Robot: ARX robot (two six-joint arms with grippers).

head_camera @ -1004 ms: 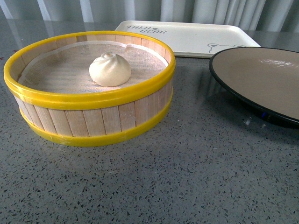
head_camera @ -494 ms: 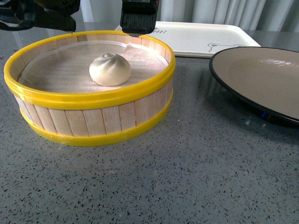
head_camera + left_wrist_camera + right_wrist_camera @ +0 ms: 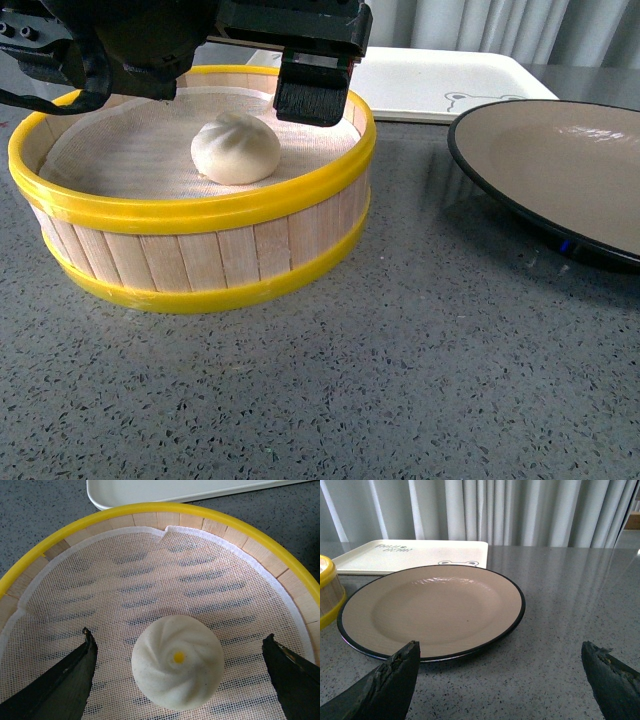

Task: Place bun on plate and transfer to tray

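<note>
Left wrist view shows the left gripper spread wide, empty, its fingers flanking the bun without touching.

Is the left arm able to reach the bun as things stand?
Probably yes: the open left gripper hangs above the bun, straddling it, and the basket has no lid.

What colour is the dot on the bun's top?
Yellow, on the white bun; clearest in left wrist view.

Yellow-rimmed wooden steamer basket on speckled grey countertop.
Lined with white mesh cloth; pale pleated curtains at the back.
</note>
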